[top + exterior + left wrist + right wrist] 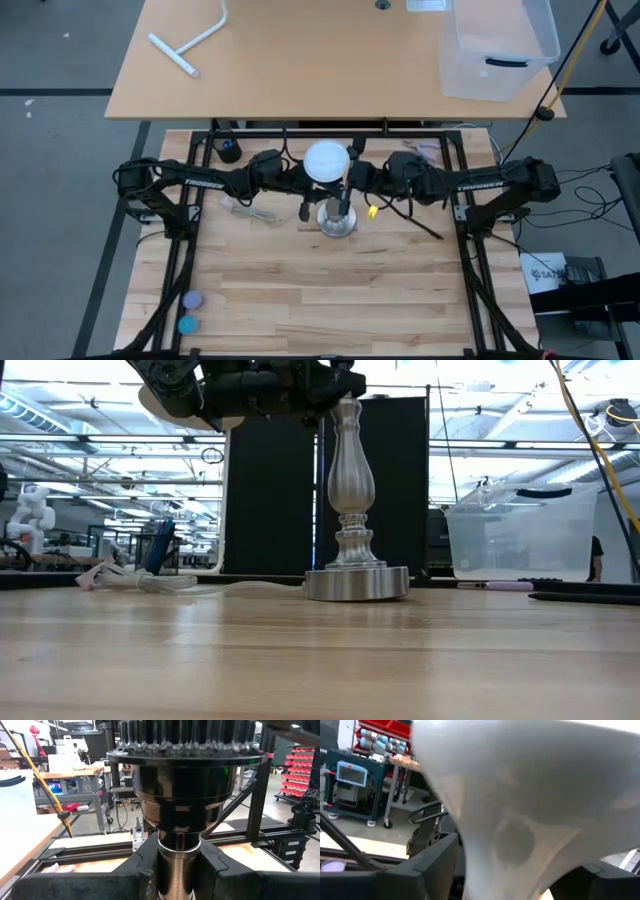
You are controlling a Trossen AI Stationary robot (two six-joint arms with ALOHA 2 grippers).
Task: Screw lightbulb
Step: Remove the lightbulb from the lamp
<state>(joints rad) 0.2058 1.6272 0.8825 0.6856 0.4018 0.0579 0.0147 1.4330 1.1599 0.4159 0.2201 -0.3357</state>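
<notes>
So we're mid-screw here, as far as we can judge. The small white lightbulb with the round frosted globe (326,161) sits directly above the upright turned silver metal lamp post with its round base (351,500), right at the post's black socket top (182,790).

The left gripper (179,870) is closed narrow around the post's neck just under that socket, holding the lamp steady. The right gripper (485,870) straddles the bulb's tapering pale neck with its dark fingers (432,865) either side; whether it's closing for a grip or letting go for a re-grip, we can't tell (the fingers look fairly wide apart around the neck).

Our guess for the next move: a twist of the bulb about the post's axis, then release and re-grip, with the left arm keeping the post from spinning or tipping.

Room-wise, both arms meet right over the post, so it's crowded there. In front of the post the light wooden slatted table (330,290) is open. A pale cord (150,582) trails off the post's base to one side, and two small round caps (189,311) sit well away near the table's front corner.
</notes>
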